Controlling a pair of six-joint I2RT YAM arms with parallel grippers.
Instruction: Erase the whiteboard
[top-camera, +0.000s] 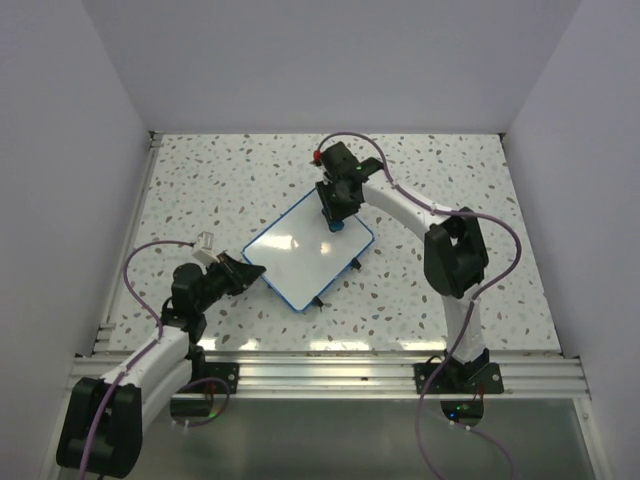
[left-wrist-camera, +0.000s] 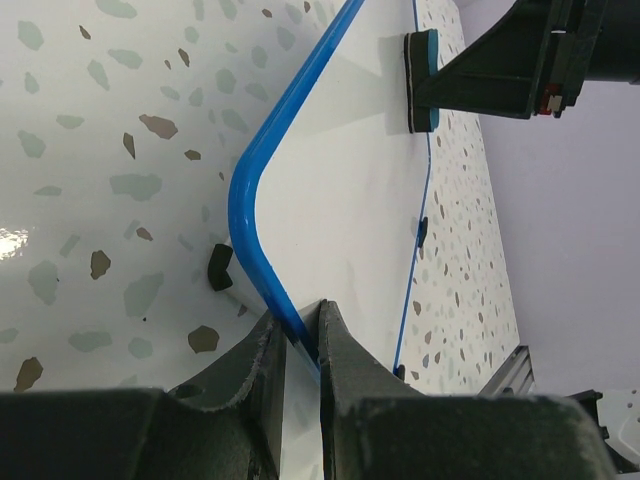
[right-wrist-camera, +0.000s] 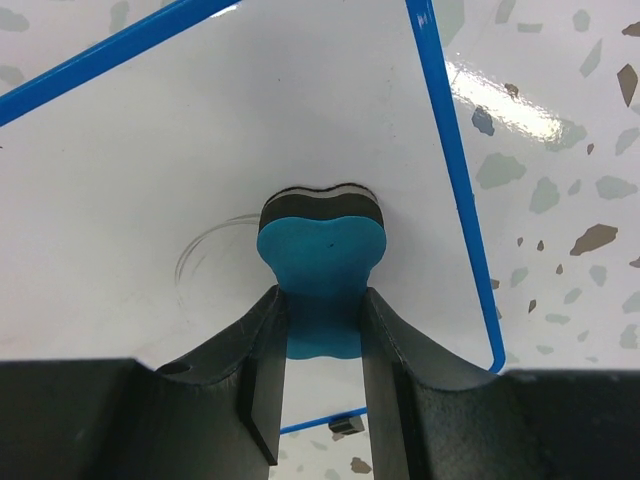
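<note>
The whiteboard lies tilted in the middle of the speckled table, white with a thin blue rim. My left gripper is shut on its near-left rim, pinching the blue edge. My right gripper is shut on a blue eraser, whose black felt side presses on the whiteboard near its far corner. Faint grey curved scribbles show just left of the eraser. From above, the right gripper and eraser sit at the board's far right end.
Small black tabs stick out under the board's edge. White walls enclose the table on three sides. An aluminium rail runs along the near edge by the arm bases.
</note>
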